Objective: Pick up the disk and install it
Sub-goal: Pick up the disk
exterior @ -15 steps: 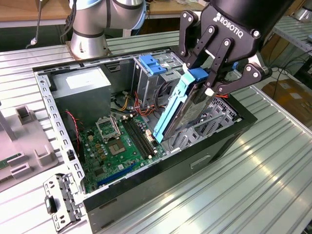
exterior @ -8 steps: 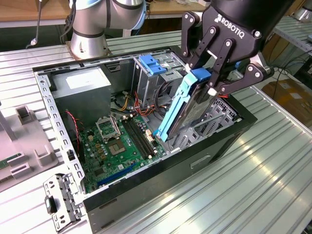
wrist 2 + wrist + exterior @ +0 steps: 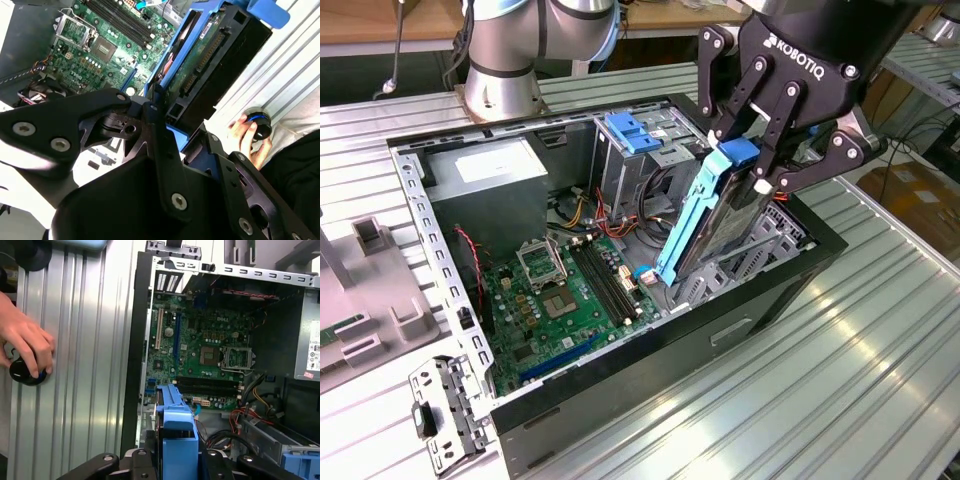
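My gripper [image 3: 760, 172] is shut on the disk [image 3: 712, 222], a silver drive in a bright blue plastic carrier. It holds the disk by its upper end, tilted steeply. The lower end dips into the open computer case [image 3: 720, 330], near the case's wall on the exterior view's right and above the edge of the green motherboard [image 3: 560, 290]. In the second wrist view the disk [image 3: 200, 60] shows its green circuit underside between the black fingers. In the first wrist view the carrier's blue end [image 3: 175, 427] sits close in front of the camera.
A metal drive cage [image 3: 655, 160] with a blue latch piece [image 3: 632, 130] stands at the back of the case, beside the grey power supply [image 3: 485, 170]. Red and yellow cables [image 3: 590, 215] lie between them. A person's hand [image 3: 27, 345] rests on a black knob on the ribbed table.
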Available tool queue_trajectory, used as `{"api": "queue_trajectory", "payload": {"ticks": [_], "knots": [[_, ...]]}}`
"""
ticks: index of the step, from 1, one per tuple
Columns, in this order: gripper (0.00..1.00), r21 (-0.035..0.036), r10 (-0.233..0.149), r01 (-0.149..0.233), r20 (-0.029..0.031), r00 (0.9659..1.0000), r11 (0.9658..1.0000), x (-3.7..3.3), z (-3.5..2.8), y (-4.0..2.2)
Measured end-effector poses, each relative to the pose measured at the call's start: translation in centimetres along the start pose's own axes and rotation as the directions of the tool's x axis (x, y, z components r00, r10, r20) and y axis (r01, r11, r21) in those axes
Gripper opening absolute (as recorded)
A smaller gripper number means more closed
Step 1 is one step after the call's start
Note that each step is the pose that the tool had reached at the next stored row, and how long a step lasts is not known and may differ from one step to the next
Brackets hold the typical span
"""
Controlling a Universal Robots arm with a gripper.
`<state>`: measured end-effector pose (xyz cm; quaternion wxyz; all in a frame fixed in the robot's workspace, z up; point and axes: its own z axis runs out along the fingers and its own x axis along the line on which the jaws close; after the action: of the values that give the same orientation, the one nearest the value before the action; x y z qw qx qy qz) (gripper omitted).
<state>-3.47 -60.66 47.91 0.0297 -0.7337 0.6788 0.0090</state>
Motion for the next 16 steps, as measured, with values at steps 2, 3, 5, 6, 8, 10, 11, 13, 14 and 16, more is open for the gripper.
{"api": "queue_trajectory", "payload": {"ticks": [2, 3, 5, 6, 8, 10, 11, 13, 14, 16], "knots": [[0.37, 0.0014, 0.025, -0.025, -0.0007, 0.9997, 0.9997, 0.01, 0.06, 0.01], [0.37, 0.0020, 0.038, -0.038, -0.0016, 0.9993, 0.9993, 0.01, 0.07, 0.00], [0.37, 0.0036, 0.067, -0.067, -0.0040, 0.9977, 0.9977, 0.01, 0.10, 0.00], [0.37, 0.0052, 0.096, -0.096, -0.0062, 0.9954, 0.9954, 0.01, 0.14, 0.01], [0.37, 0.0067, 0.121, -0.121, -0.0085, 0.9926, 0.9926, 0.01, 0.17, 0.01], [0.37, 0.0074, 0.131, -0.131, -0.0114, 0.9913, 0.9914, 0.04, 0.18, -0.30], [0.37, 0.0074, 0.131, -0.131, -0.0116, 0.9913, 0.9914, 0.05, 0.19, -0.45], [0.37, 0.0074, 0.131, -0.131, -0.0122, 0.9913, 0.9914, 0.07, 0.19, -0.76], [0.37, 0.0074, 0.131, -0.131, -0.0123, 0.9913, 0.9914, 0.08, 0.20, -0.90], [0.37, 0.0074, 0.131, -0.131, -0.0122, 0.9913, 0.9914, 0.10, 0.21, -1.08]]}}
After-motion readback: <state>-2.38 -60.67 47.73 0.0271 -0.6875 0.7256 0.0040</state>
